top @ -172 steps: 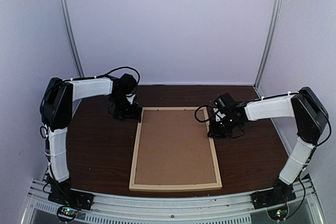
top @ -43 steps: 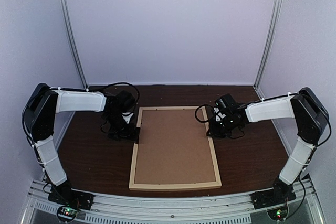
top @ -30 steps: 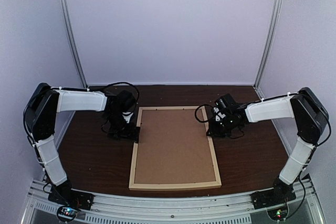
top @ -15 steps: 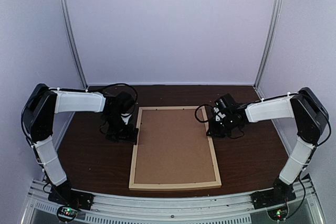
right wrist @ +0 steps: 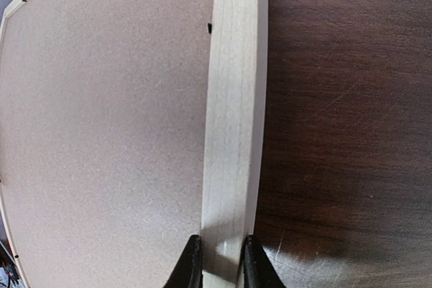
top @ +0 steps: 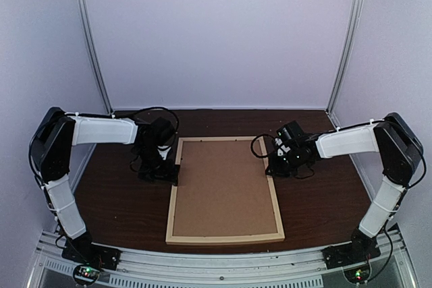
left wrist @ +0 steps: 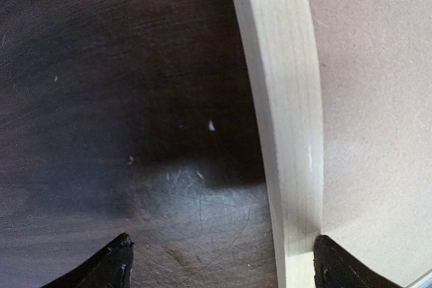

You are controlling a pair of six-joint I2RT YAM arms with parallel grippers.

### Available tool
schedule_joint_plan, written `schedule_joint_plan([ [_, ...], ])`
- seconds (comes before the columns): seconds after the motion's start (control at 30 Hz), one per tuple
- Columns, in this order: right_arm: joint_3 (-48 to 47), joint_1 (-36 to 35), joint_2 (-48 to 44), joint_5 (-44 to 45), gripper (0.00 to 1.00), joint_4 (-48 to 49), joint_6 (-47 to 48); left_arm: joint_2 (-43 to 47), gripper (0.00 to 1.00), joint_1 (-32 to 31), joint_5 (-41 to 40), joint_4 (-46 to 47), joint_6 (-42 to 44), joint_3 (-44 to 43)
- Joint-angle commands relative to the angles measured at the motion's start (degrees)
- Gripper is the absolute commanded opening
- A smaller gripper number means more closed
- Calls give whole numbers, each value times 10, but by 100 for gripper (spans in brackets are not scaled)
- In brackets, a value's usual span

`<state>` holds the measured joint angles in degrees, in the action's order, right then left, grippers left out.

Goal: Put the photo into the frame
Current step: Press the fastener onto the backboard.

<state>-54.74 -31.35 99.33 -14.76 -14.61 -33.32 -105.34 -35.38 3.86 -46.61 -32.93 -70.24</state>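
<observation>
The frame (top: 226,239) of pale wood lies flat on the table, filled by a brown backing board (top: 226,187). The photo is hidden. My left gripper (top: 169,173) stands open astride the frame's left rail (left wrist: 283,99), one finger (left wrist: 115,264) over the dark table and the other (left wrist: 334,264) at the rail's inner edge over the board (left wrist: 371,99). My right gripper (top: 271,165) is shut on the frame's right rail (right wrist: 233,99); its two fingers (right wrist: 191,264) press both sides of the strip, beside the board (right wrist: 101,133).
The dark wooden table (top: 121,193) is walled by pale panels with metal posts (top: 88,38) at the back corners. An aluminium rail (top: 223,261) carrying both arm bases runs along the near edge.
Since the earliest frame my left gripper has come from the frame's far left corner nearer along the left rail. Over the last second it barely shifts. The right arm has not moved.
</observation>
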Motion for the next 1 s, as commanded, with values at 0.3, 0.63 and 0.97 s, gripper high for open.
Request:
schedule_joint_plan([
  [0.3,24,4,38,-6,8,3,-2,-39,94,-29,5,18,-14,-7],
  [0.63,26,3,43,-9,8,8,-5,-60,93,-56,13,31,-27,-9],
  [0.97,31,3,41,-6,8,9,-7,-2,93,-57,-9,23,-16,-10],
])
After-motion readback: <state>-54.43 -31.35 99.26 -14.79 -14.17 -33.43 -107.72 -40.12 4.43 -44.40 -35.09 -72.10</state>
